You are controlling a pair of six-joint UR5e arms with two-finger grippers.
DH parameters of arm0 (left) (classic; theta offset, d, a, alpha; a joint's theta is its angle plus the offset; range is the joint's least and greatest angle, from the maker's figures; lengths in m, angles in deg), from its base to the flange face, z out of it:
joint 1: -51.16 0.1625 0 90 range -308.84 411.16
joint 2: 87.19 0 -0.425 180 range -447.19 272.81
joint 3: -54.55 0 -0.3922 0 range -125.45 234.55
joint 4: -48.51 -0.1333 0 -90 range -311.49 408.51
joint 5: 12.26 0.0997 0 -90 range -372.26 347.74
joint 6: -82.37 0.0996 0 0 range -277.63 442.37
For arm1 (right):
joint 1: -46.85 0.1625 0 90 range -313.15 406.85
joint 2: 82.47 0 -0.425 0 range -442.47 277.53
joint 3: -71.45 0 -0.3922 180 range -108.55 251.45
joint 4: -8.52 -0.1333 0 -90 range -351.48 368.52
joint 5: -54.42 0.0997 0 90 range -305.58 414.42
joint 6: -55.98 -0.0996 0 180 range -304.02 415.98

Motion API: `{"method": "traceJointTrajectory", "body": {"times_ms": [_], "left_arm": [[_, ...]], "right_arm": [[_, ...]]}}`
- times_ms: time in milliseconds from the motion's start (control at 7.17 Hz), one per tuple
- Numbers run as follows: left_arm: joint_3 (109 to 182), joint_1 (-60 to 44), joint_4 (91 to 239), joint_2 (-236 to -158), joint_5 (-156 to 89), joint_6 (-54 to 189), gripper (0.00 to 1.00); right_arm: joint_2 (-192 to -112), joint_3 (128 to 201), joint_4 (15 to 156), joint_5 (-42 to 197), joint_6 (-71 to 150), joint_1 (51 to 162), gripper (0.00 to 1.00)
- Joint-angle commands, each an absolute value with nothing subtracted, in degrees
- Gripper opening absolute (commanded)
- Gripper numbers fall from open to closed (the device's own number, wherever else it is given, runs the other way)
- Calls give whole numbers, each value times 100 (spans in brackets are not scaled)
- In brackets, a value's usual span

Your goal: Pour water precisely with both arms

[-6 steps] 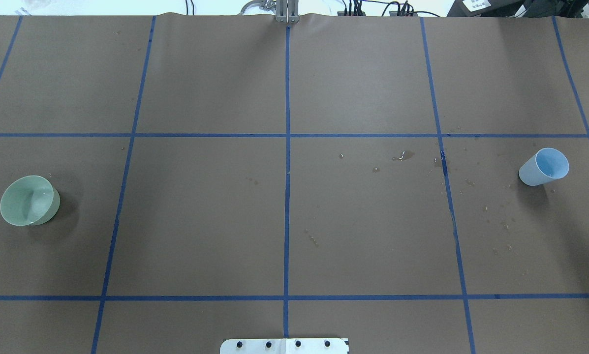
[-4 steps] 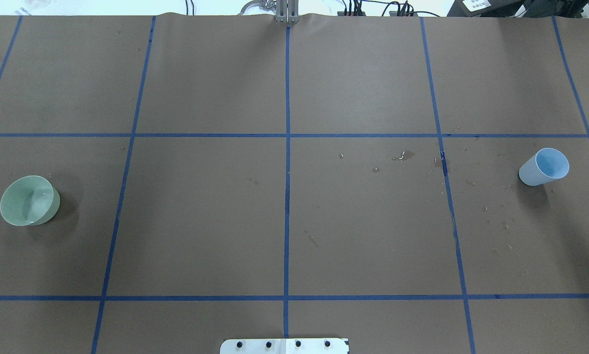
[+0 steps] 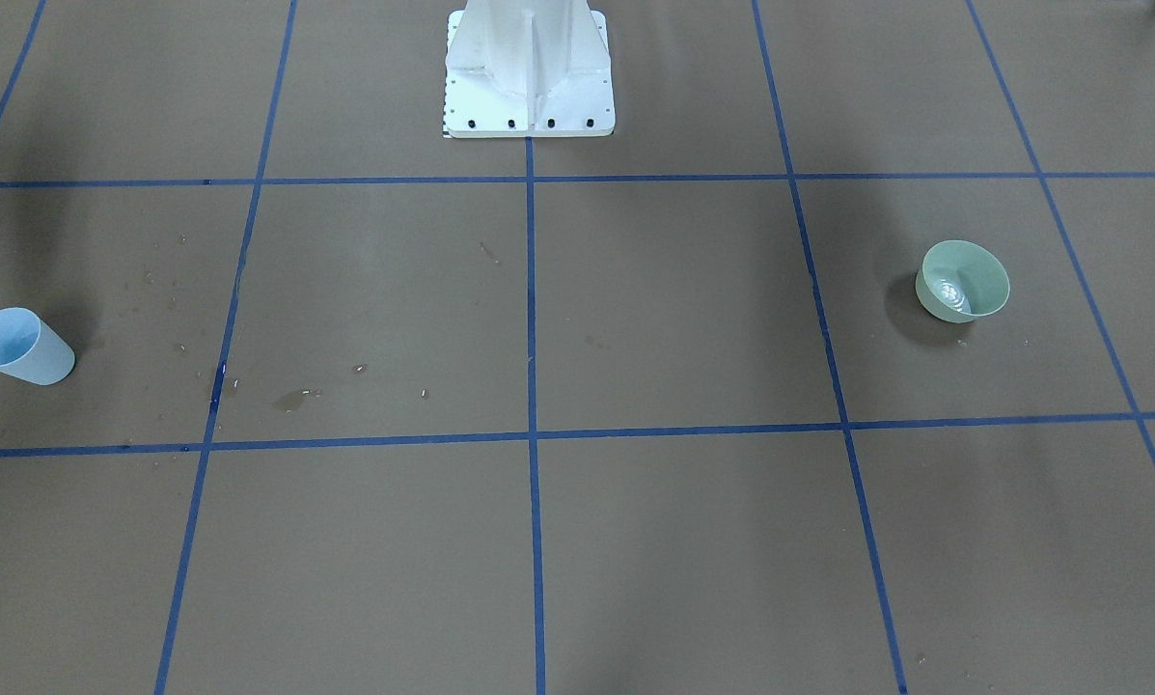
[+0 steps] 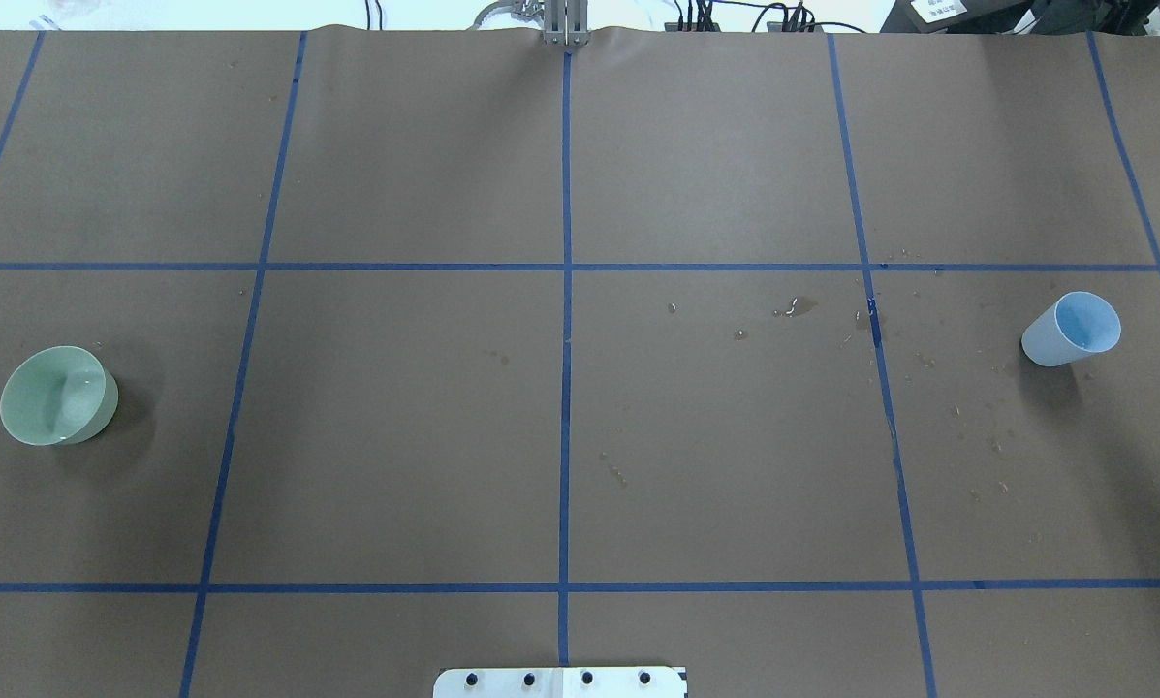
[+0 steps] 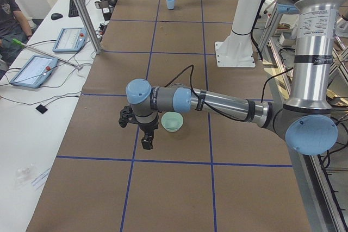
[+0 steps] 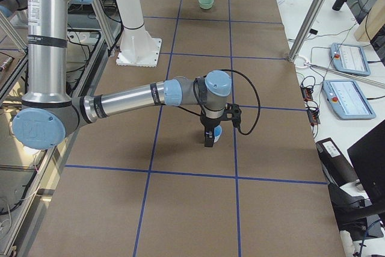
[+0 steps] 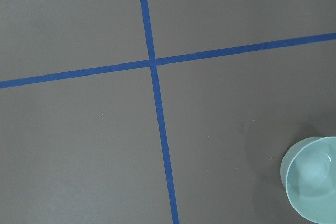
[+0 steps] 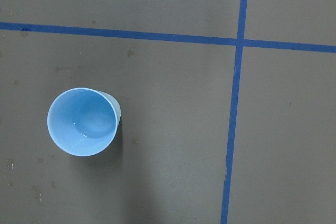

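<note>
Nothing is being poured. The blue cup stands at the table's 3 o'clock and the green bowl at 9 o'clock, both free. Water glints in the bowl, and stray drops lie near the centre. I can't say whether the pour is finished or not begun. The left gripper hangs at the bowl's 9 o'clock and the right gripper at the cup's 3 o'clock. Both are empty, and I cannot tell how far the fingers are spread.

Lighting entry, my bench: even, diffuse light from overhead; soft shadows beside green bowl and blue cup; whitish glints on water in bowl; far edge overexposed in overhead view; my wrist views dimmer, greyer; all views sharp.
</note>
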State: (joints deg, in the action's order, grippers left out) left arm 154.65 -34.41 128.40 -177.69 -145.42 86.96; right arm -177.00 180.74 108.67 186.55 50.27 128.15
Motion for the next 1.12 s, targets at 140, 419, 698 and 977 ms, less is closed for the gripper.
{"method": "traceJointTrajectory", "body": {"times_ms": [140, 419, 698, 977], "left_arm": [[15500, -3480, 12849, -17763, -14533, 8694, 100], [15527, -3480, 12858, -17772, -14585, 8685, 100], [15755, -3437, 12858, -17694, -14577, 8450, 99], [15511, -2650, 13853, -17693, -14568, 7408, 99]], "right_arm": [[-17696, 18070, 10827, 18661, 5044, 12789, 99], [-17704, 18070, 10792, 18661, 5053, 12771, 99], [-17704, 18096, 10792, 18678, 5079, 12771, 99], [-17696, 18105, 10740, 18687, 5079, 12736, 99]]}}
